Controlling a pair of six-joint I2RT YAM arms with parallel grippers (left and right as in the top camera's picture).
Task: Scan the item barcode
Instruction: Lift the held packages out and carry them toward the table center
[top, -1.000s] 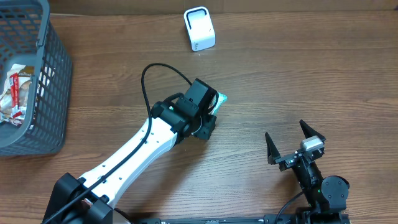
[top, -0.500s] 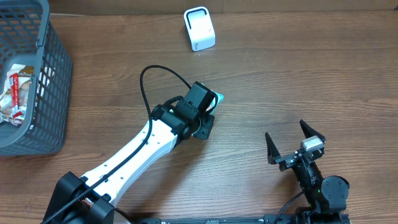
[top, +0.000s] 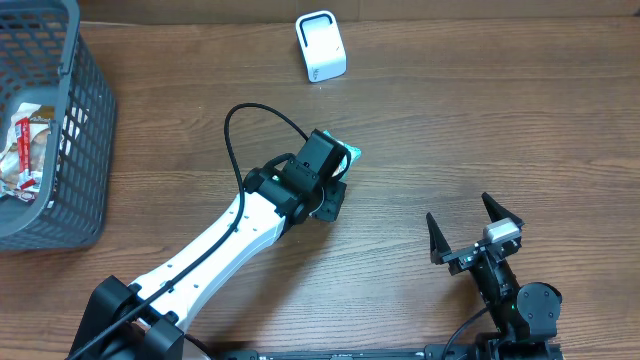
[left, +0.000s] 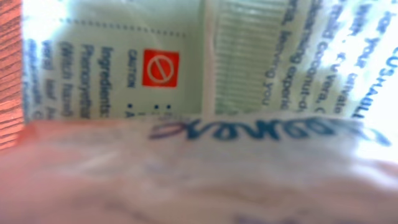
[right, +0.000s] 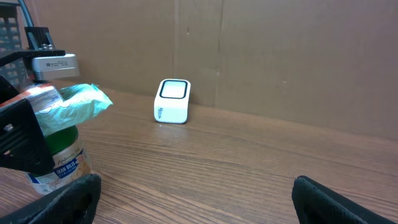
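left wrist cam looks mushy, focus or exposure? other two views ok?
Left wrist: the packet sits too close, its near fold is blurred and the top-right corner is blown out; only the red caution square reads clearly. Overhead: sharp, evenly lit. Right wrist: scanner crisp, own fingertips dark and soft.

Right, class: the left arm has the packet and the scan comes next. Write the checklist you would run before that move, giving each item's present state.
1. The left tool grips the green and white plastic packet: ok.
2. Barcode faces the white box-shaped scanner: cannot tell; the left wrist view shows only blurred print.
3. Packet sits in front of the scanner: not ok; it is well short of it.
4. The wooden table between them is bare: ok.
5. The right tool is open and away from that path: ok.
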